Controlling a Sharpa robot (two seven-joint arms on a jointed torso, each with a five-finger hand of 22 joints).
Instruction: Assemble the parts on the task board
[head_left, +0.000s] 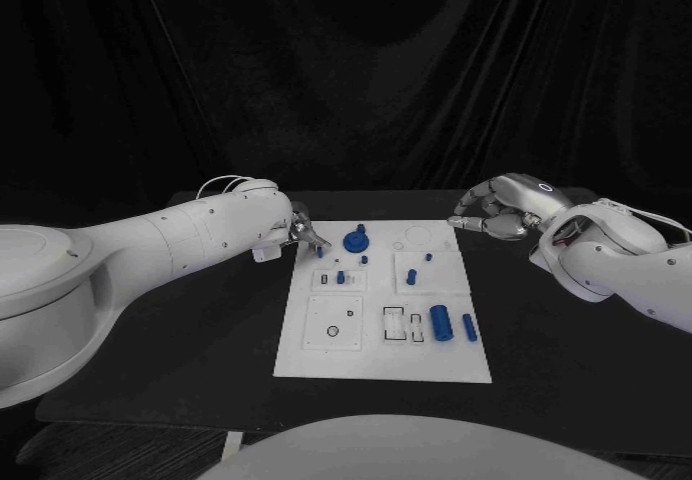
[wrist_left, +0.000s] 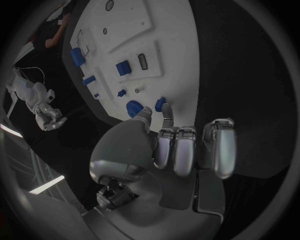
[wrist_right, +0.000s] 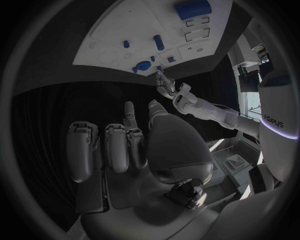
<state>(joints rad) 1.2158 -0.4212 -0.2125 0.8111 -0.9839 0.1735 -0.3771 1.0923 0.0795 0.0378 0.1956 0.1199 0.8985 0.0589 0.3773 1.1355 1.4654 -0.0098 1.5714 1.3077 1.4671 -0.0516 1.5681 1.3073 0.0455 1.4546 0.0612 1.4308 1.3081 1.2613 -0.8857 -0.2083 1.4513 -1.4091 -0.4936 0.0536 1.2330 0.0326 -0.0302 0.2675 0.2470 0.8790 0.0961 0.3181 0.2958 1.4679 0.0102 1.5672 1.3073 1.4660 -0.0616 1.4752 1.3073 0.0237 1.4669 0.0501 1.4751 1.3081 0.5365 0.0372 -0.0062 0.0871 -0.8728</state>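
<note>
Mid-assembly on the flat white rectangular task board (head_left: 382, 352) at the centre of the black table (head_left: 173, 360). Several small blue plastic parts already standing in the board's far sockets, among them a round blue knob-like piece (head_left: 358, 241) and a short blue peg (head_left: 411, 276); two blue cylinders (head_left: 440, 321) lying loose beside outlined slots near the right edge, apparently still to be seated. Left silver many-fingered hand (head_left: 300, 236) poised at the board's far left corner, fingertips (wrist_left: 164, 116) at a small blue peg (wrist_left: 160, 104) there, grasp impossible to confirm. Right silver hand (head_left: 495, 215) hanging just off the far right corner, fingers loosely curled, holding nothing. By appearances, roughly half done.
</note>
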